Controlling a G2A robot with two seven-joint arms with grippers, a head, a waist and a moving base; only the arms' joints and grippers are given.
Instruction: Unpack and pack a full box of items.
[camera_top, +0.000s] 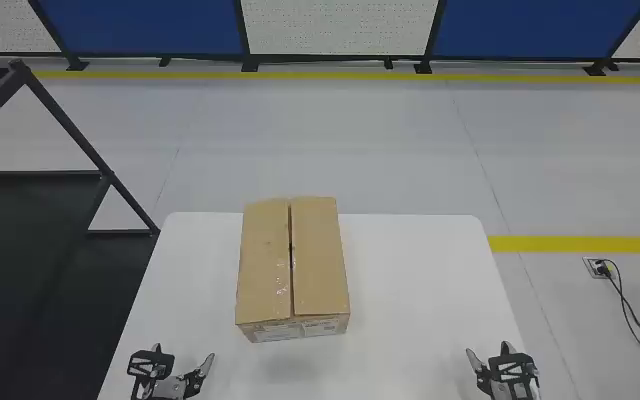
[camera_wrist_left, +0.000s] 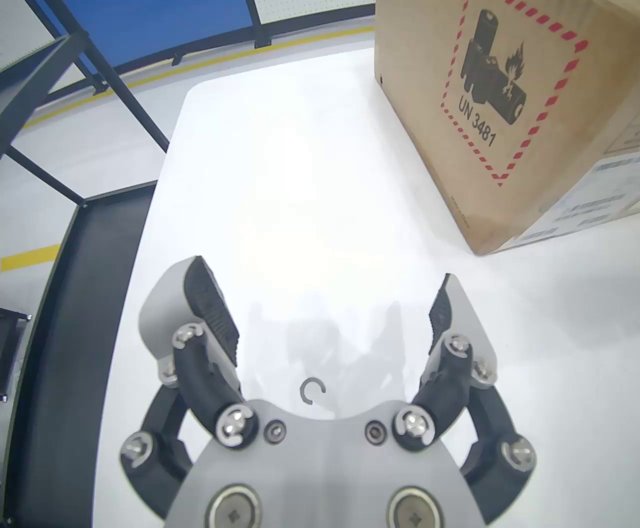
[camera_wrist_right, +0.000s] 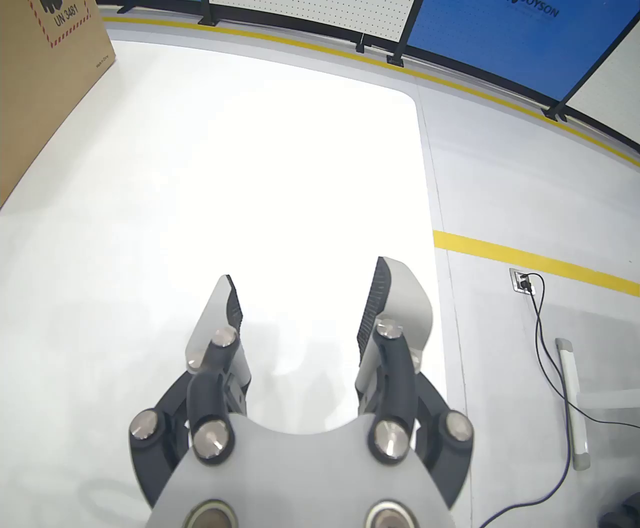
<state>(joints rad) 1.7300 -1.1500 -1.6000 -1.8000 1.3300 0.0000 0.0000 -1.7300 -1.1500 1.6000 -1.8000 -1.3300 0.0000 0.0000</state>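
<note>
Two grippers hover over the near edge of the white table (camera_top: 420, 290). The left gripper (camera_top: 180, 360) (camera_wrist_left: 322, 272) is at the near-left corner, its fingers spread wide and holding nothing. The right gripper (camera_top: 503, 362) (camera_wrist_right: 305, 272) is at the near-right corner, likewise parted and empty.

A brown cardboard box (camera_top: 292, 265) (camera_wrist_left: 500, 125) (camera_wrist_right: 40, 75) stands at the table's middle, well apart from both grippers. Its two top flaps are closed and meet along a seam running near to far. The near face carries a white printed label (camera_top: 300, 327) (camera_wrist_left: 590, 200). The left face bears a hazard label (camera_wrist_left: 505, 95), a red-hatched border around a black pictogram of batteries and a flame, with a line of code beneath.

Left of the table stands a black metal frame (camera_top: 60, 130). To the right, a yellow floor line (camera_top: 565, 243) runs past a floor socket (camera_top: 597, 267) (camera_wrist_right: 522, 282) with a cable plugged in. Blue partition panels (camera_top: 140, 25) close the far side.
</note>
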